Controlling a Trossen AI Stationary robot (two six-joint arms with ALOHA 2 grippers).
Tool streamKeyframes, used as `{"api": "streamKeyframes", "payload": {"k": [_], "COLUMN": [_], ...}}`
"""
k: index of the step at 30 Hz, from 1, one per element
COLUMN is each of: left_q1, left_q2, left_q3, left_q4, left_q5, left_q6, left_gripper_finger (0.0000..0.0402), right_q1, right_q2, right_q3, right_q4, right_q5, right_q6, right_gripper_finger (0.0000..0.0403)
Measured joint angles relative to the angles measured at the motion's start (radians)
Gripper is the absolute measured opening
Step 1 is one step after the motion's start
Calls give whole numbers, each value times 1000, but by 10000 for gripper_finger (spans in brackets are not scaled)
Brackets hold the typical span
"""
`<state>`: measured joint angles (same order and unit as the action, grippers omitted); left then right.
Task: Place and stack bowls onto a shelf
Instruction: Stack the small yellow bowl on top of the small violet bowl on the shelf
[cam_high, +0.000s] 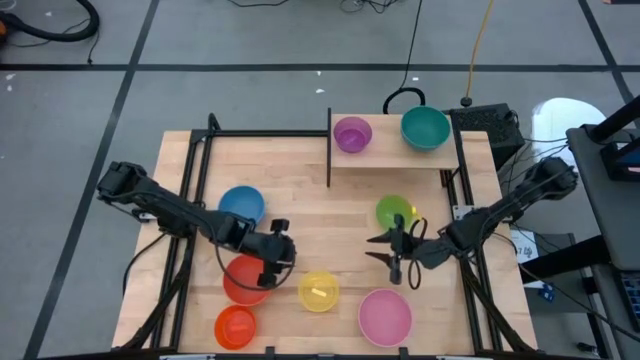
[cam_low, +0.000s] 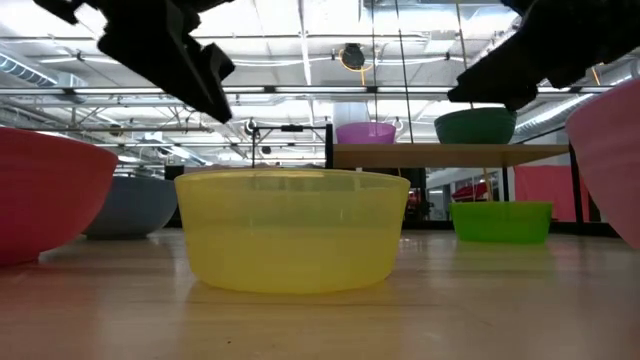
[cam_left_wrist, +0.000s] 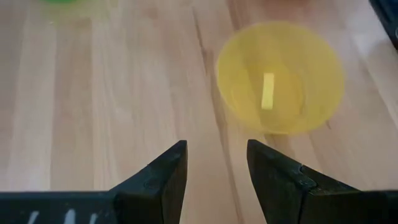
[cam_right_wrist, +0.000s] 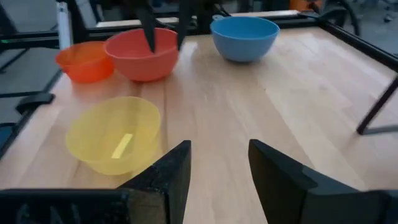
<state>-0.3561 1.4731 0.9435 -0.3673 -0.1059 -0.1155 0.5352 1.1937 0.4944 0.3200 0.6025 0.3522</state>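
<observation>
Pale wood runs under everything: the table (cam_high: 300, 190), and at its far edge the shelf (cam_high: 400, 155) with its dark upright panel (cam_high: 329, 148). Two bowls already sit on the shelf, well apart: the purple bowl (cam_high: 352, 133) near the panel and the teal bowl (cam_high: 425, 127) toward the other end.

My left gripper (cam_high: 283, 262) hangs above the table just beside the red bowl (cam_high: 243, 280), its fingers (cam_left_wrist: 163, 180) spread apart with nothing between them; past them I see the yellow bowl (cam_left_wrist: 280, 76) on the bare wood. My right gripper (cam_high: 393, 250) is released too, fingers (cam_right_wrist: 166, 174) parted over empty tabletop, between the green bowl (cam_high: 395, 211) and the pink bowl (cam_high: 385, 315).

The other bowls stand loose on the table. The blue bowl (cam_high: 241, 204) is behind the red one, the orange bowl (cam_high: 236, 326) sits near the front edge beside the red one, and the yellow bowl lies between my two grippers. A pale strip (cam_right_wrist: 122, 145) lies inside the yellow bowl.
</observation>
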Motion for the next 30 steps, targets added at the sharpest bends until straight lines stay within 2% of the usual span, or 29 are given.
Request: {"api": "streamKeyframes", "payload": {"k": [4,9,13,18,23,30], "left_q1": [-8,5,-5,-55,-71,-115], "left_q2": [1,1,1,27,85,255], "left_q3": [11,14,14,14,87,256], "left_q4": [-82,-63,-19,26,-10,-117], "left_q5": [2,18,81,95,109,117], "left_q6": [-19,-11,102,201,242,406], "left_gripper_finger": [172,172,172,172,172,172], "right_q1": [18,30,30,31,30,30], "right_q2": [57,124,172,219,235,236], "right_q3": [-1,-2,-2,-2,-2,-2], "right_q4": [12,25,78,153,203,200], "right_q5": [7,34,33,31,32,31], "right_q6": [42,93,114,81,48,40], "right_gripper_finger": [155,155,155,155,155,155]}}
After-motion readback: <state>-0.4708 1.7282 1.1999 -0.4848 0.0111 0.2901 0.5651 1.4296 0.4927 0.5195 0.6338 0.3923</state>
